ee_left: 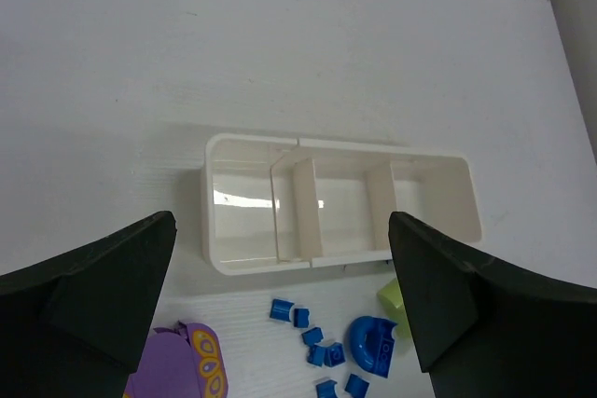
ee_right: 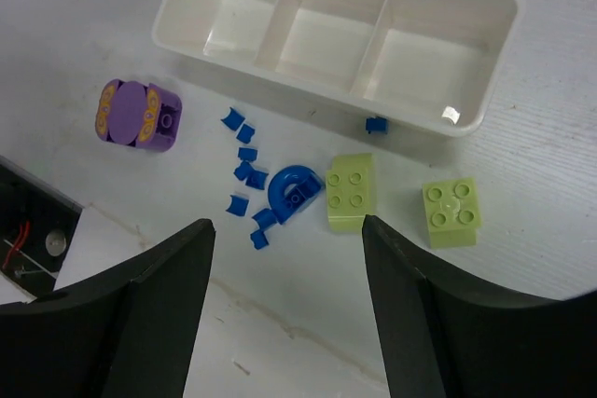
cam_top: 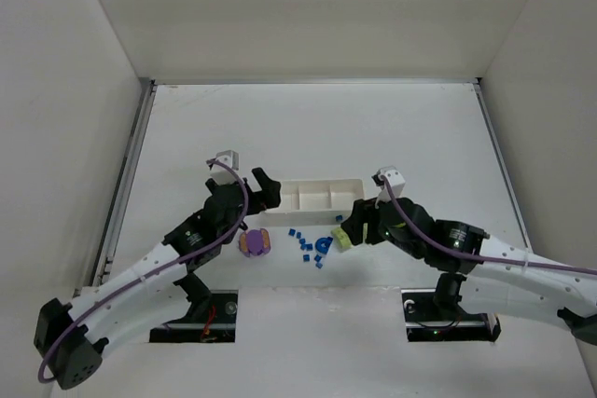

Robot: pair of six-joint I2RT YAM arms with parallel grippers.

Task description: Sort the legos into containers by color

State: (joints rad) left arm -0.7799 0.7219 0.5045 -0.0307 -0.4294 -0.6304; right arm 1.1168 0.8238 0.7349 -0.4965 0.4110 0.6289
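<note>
From above, the white tray (cam_top: 313, 196) lies on the bench (cam_top: 373, 128). The left end effector (cam_top: 266, 190) is at its left end and the right end effector (cam_top: 345, 227) is near its right end. On the near side of the tray, from left to right, lie the purple-and-orange piece (cam_top: 254, 242), small blue bricks (cam_top: 304, 241), the rounded blue piece (cam_top: 324, 245) and a yellow-green brick (cam_top: 341, 239).

The left wrist view shows that end effector released, jaws wide apart, above three empty compartments.

The right wrist view shows the other likewise released, holding nothing. A second yellow-green brick (ee_right: 452, 212) lies to the right of the first, and one stray blue brick (ee_right: 375, 124) touches the tray's near wall.
</note>
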